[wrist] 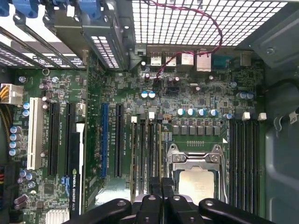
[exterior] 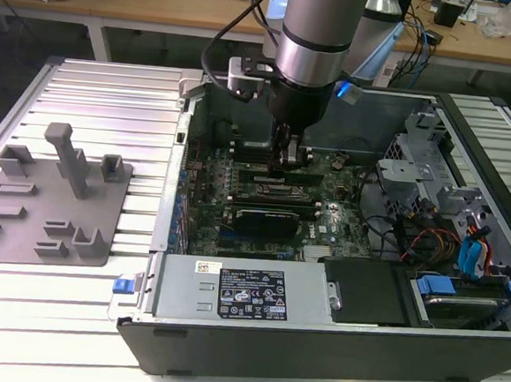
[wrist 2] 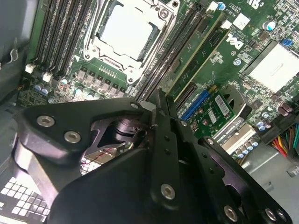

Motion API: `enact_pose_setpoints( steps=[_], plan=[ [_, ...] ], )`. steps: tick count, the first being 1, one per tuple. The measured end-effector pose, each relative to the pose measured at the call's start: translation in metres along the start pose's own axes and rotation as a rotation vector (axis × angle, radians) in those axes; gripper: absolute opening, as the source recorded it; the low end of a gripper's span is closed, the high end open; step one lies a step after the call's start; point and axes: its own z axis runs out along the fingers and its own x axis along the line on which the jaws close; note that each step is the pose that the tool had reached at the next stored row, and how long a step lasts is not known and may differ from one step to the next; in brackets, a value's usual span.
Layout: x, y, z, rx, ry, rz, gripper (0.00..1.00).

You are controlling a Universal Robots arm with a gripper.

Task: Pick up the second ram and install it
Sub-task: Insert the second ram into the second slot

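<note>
Black gripper (wrist 2: pixel 162 100) links crowd both wrist views, fingers (wrist 2: pixel 167 126) pinched together, tips down at the memory slots (wrist 2: pixel 175 46). Below me: open computer case (exterior: pixel 253 332), motherboard (wrist: pixel 196 100), silver processor (wrist 2: pixel 126 30), and a green ram stick (wrist 2: pixel 201 53) held between my fingertips.

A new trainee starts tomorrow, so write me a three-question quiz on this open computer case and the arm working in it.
1. True or false: the gripper is down inside the open computer case, above the motherboard.
2. Multiple choice: the grey fixture tray lies A) inside the case; B) on the slatted table, at the exterior view's left of the case; C) in the gripper.
3. Fill in: in the first wrist view the processor sits between two banks of ____ slots.
Key: 1 true; 2 B; 3 memory.
</note>
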Motion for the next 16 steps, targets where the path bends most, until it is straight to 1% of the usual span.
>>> enact_pose_setpoints(
  steps=[9, 11, 16],
  plan=[
    [0.0005, -0.0002, 0.0031, 0.0000, 0.0000, 0.000, 0.09],
    [0.0019, -0.0003, 0.0056, 0.0000, 0.0000, 0.000, 0.09],
    [0.0038, -0.0004, 0.0083, 0.0000, 0.0000, 0.000, 0.09]
  ],
)
